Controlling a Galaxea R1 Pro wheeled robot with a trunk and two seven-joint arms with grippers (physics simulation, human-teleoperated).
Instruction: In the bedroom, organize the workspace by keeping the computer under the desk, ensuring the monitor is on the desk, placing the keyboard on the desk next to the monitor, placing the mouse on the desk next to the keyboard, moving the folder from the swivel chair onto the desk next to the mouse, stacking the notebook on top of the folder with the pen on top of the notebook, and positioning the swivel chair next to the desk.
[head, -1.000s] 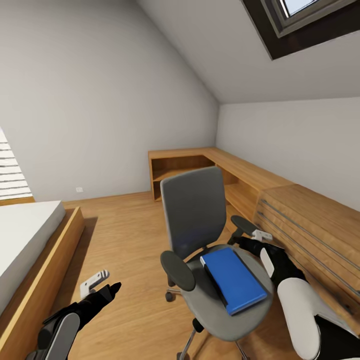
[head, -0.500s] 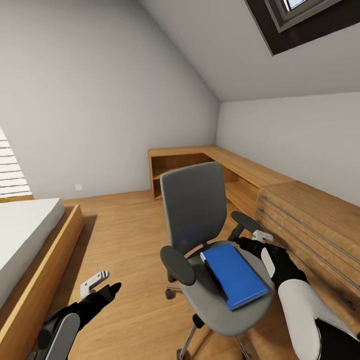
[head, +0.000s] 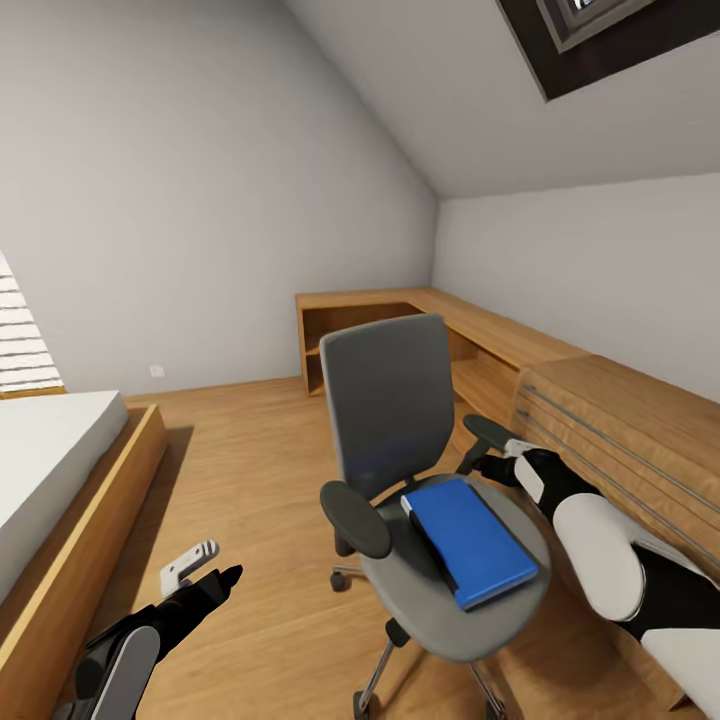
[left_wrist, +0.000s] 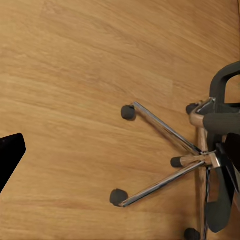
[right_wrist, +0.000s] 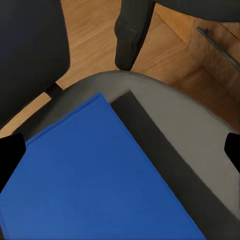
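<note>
The grey swivel chair (head: 390, 410) stands on the wooden floor mid-room, its chrome base (left_wrist: 192, 152) and casters seen in the left wrist view. On its seat lies the blue folder (head: 470, 540), dark spine toward the left armrest. My right gripper (head: 506, 460) hovers by the chair's right armrest, just behind the folder. It is open, and its two dark fingertips stand wide apart over the folder (right_wrist: 95, 185) and the grey seat. My left gripper (head: 198, 572) hangs low over the floor left of the chair, open and holding nothing. The desk is out of view.
A bed (head: 50, 470) in a wooden frame lies at the left. A low wooden shelf unit (head: 400, 320) runs along the far wall and corner. A light wooden drawer cabinet (head: 620, 430) stands close to the chair's right. Open floor lies between bed and chair.
My right arm has risen and reached forward, bringing its gripper nearer the chair's right armrest. The head view has shifted slightly. The left arm has stayed put.
</note>
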